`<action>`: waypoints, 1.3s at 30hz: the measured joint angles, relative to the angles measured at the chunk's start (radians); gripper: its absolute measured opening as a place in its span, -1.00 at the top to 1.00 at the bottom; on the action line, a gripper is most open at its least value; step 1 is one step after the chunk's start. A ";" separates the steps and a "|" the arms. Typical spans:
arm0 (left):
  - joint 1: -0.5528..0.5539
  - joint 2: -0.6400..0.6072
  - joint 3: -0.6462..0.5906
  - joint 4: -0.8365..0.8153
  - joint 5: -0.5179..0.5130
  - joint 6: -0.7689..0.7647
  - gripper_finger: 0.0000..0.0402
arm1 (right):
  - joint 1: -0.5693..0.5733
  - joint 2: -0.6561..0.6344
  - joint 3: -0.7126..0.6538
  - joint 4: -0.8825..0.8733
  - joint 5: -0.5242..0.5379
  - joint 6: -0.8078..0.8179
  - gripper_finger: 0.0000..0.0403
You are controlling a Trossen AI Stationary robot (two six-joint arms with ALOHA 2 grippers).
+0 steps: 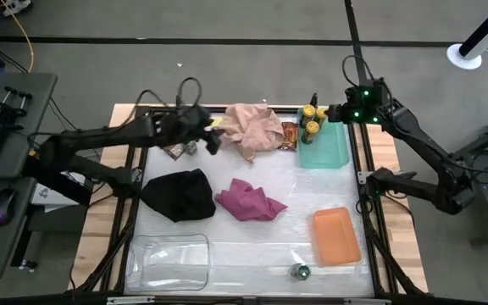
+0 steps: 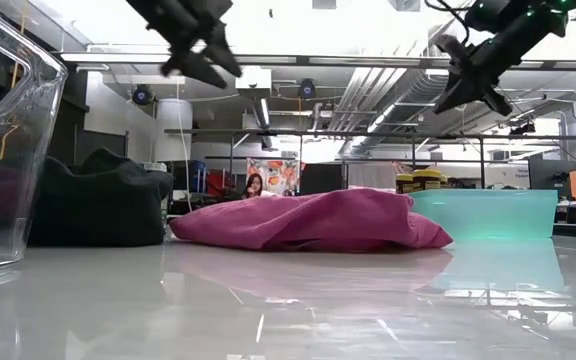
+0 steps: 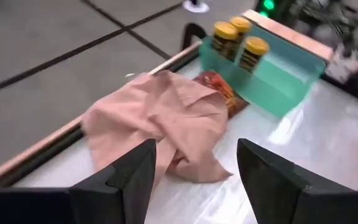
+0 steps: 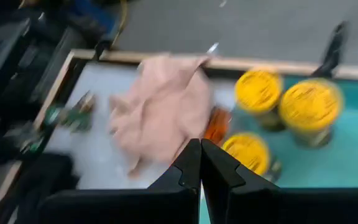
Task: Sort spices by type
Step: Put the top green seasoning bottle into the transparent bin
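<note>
Three yellow-lidded jars stand upright in the far left corner of the teal tray; they also show in the left wrist view and the right wrist view. An orange-brown foil packet lies on the table between the pink cloth and the tray, partly under the cloth. A green-lidded jar sits near the front edge. Another green-lidded item and a packet lie under my left arm. My left gripper is open and empty above the table, left of the pink cloth. My right gripper is shut and empty, raised beside the yellow jars.
A black cloth and a magenta cloth lie mid-table. An orange tray sits at the front right, a clear tray at the front left. The glossy table top shows bare between the trays at the front.
</note>
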 joint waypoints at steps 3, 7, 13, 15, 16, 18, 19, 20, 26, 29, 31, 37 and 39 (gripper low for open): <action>-0.014 -0.063 -0.014 -0.041 -0.041 -0.077 -0.01 | 0.056 0.011 -0.002 -0.112 -0.012 -0.014 1.00; -0.025 -0.091 -0.018 -0.040 -0.081 -0.103 -0.01 | 0.163 0.048 -0.024 -0.226 0.071 -0.032 1.00; -0.021 -0.086 -0.018 -0.031 -0.093 -0.068 -0.01 | 0.271 0.132 -0.087 -0.120 0.185 0.008 1.00; -0.021 -0.084 -0.019 -0.033 -0.093 -0.056 -0.01 | 0.290 0.174 -0.094 -0.097 0.252 0.000 1.00; -0.021 -0.085 -0.019 -0.032 -0.093 -0.050 -0.01 | 0.296 0.196 -0.094 -0.093 0.301 -0.008 1.00; -0.021 -0.085 -0.019 -0.033 -0.093 -0.041 -0.01 | 0.299 0.240 -0.095 -0.092 0.385 -0.031 1.00; -0.021 -0.085 -0.019 -0.035 -0.093 -0.034 -0.01 | 0.297 0.263 -0.095 -0.089 0.398 -0.043 1.00; -0.021 -0.085 -0.019 -0.039 -0.092 -0.028 -0.01 | 0.295 0.284 -0.095 -0.085 0.396 -0.052 1.00; -0.021 -0.085 -0.019 -0.083 -0.090 -0.021 -0.01 | 0.309 0.392 -0.096 -0.048 0.390 -0.060 1.00; -0.021 -0.085 -0.019 -0.115 -0.089 -0.021 -0.01 | 0.319 0.423 -0.096 0.011 0.444 -0.069 1.00; -0.021 -0.085 -0.019 -0.130 -0.089 -0.020 -0.01 | 0.320 0.437 -0.096 0.037 0.475 -0.084 1.00; -0.021 -0.085 -0.019 -0.156 -0.089 -0.020 -0.01 | 0.321 0.470 -0.096 0.084 0.493 -0.148 1.00; -0.021 -0.085 -0.019 -0.157 -0.090 -0.020 -0.01 | 0.321 0.474 -0.096 0.123 0.493 -0.166 1.00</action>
